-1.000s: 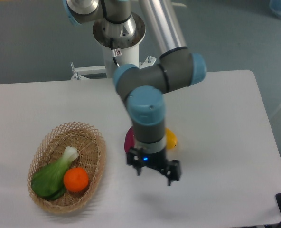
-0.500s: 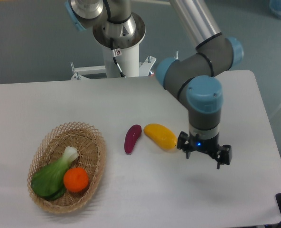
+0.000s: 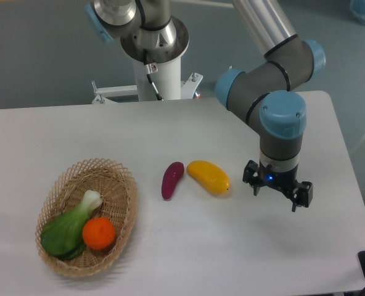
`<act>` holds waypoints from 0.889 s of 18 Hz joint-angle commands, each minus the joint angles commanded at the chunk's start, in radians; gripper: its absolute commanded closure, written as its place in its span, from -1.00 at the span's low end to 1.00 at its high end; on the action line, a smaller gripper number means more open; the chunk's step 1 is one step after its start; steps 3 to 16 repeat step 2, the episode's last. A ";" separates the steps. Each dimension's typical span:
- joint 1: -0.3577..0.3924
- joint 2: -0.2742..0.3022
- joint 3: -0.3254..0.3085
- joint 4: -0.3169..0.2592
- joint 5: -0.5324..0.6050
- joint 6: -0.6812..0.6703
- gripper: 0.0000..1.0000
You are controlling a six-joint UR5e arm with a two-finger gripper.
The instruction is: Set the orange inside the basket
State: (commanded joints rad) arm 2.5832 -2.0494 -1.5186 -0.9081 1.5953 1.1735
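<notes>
Orange (image 3: 99, 234) in wicker basket (image 3: 122, 184), beside bok choy (image 3: 67, 228).
Gripper (image 3: 280, 196) well to the right of basket, above white table (image 3: 170, 129); jaws parted, holding nothing (exact width hard to judge). Yellow mango (image 3: 208, 176) just left of jaws; purple eggplant (image 3: 172, 180) beyond it.

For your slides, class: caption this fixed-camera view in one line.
Round bright orange lies in oval woven wicker basket beside leafy green vegetable; empty claw hovers far right.
</notes>
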 joint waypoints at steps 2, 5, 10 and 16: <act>-0.002 0.000 -0.002 0.002 0.000 0.000 -1.00; -0.002 0.000 -0.002 0.002 0.000 0.000 -1.00; -0.002 0.000 -0.002 0.002 0.000 0.000 -1.00; -0.002 0.000 -0.002 0.002 0.000 0.000 -1.00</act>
